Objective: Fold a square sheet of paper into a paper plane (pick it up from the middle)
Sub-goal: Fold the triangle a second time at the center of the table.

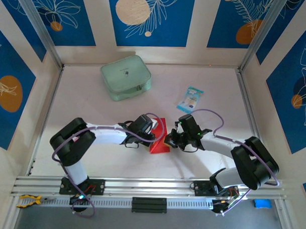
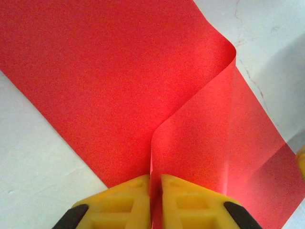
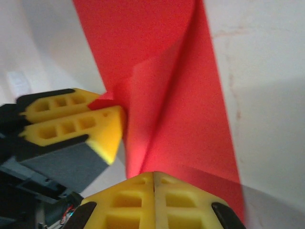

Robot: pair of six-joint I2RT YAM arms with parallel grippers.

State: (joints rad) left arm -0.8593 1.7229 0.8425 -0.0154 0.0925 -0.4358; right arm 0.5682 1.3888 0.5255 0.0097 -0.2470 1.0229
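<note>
The square sheet of paper [image 1: 159, 141] is bright red and lies partly folded on the white table between my two grippers. In the left wrist view one part of the paper [image 2: 109, 81] lies flat while a flap curls up and runs between the yellow fingers. My left gripper [image 2: 155, 180] is partly open around that flap, and its fingers [image 3: 81, 125] also have a red corner between them in the right wrist view. My right gripper [image 3: 154, 174] is shut, tips together at the right edge of the paper [image 3: 171, 109]. I cannot tell whether any paper is pinched there.
A pale green zip pouch [image 1: 125, 77] sits at the back left. A small blue-white packet [image 1: 190, 99] lies at the back right. Patterned walls enclose the table on three sides. An aluminium rail [image 1: 150, 187] runs along the near edge by the arm bases.
</note>
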